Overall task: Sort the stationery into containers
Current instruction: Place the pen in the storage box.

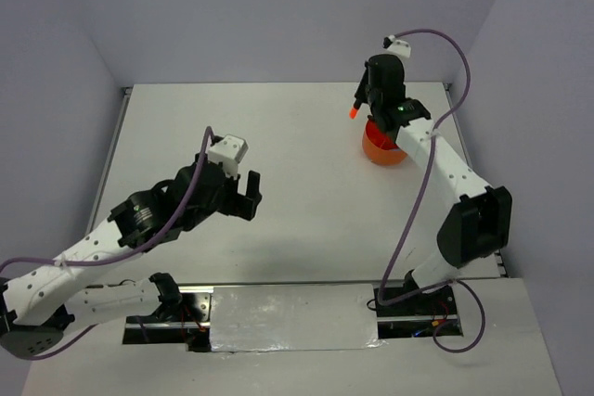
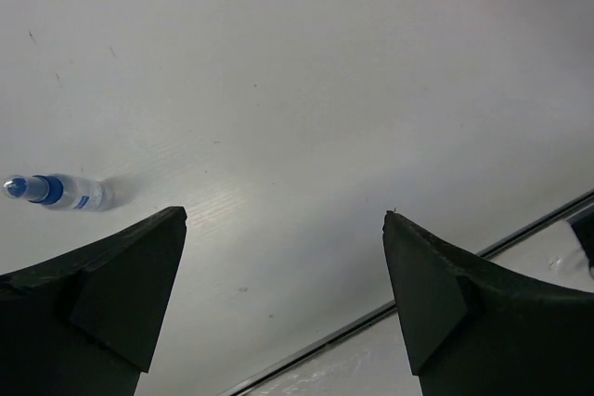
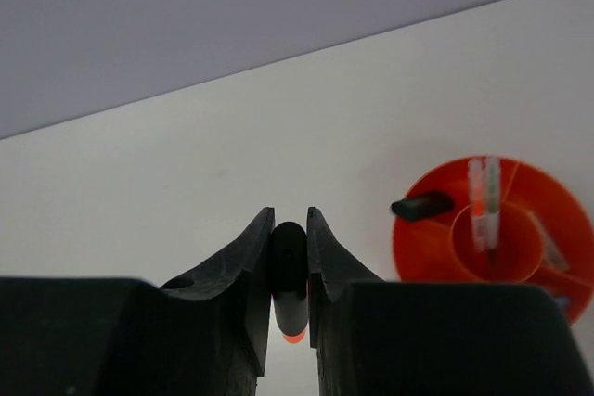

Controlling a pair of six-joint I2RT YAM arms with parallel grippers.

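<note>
From above, the right gripper (image 1: 358, 99) hangs over the far right of the table (image 1: 232, 127), just beside and above the orange tub (image 1: 382, 150). It is clamped on a black orange-tipped highlighter (image 1: 354, 110) whose bright tip points down, a little left of the tub's rim. The left gripper (image 1: 247, 194) hovers over the middle of the table, jaws spread wide and nothing between them. In the left wrist view its two dark fingers (image 2: 111, 294) stand far apart over bare table. A tiny blue-capped bottle (image 2: 58, 192) lies on its side near the left finger, apart from it and outside the gap. The bottle looks light, smooth and round, so it will probably roll or skid at a glancing touch. The safest hold seems to be across the clear body, with the fingers square to its length, rather than on the narrow cap. In the right wrist view the fingers are drawn narrow around the highlighter, whose orange tip shows at the near end of the gap. The tub sits low to the right with thin pens (image 3: 483, 199) in its central cup and a black piece (image 3: 422, 205) at its left edge. The highlighter seems stiff and light with a slick barrel. A pinch on the barrel should hold it, though it may swing if gripped far from its middle, and it needs lining up over a free compartment before release
</note>
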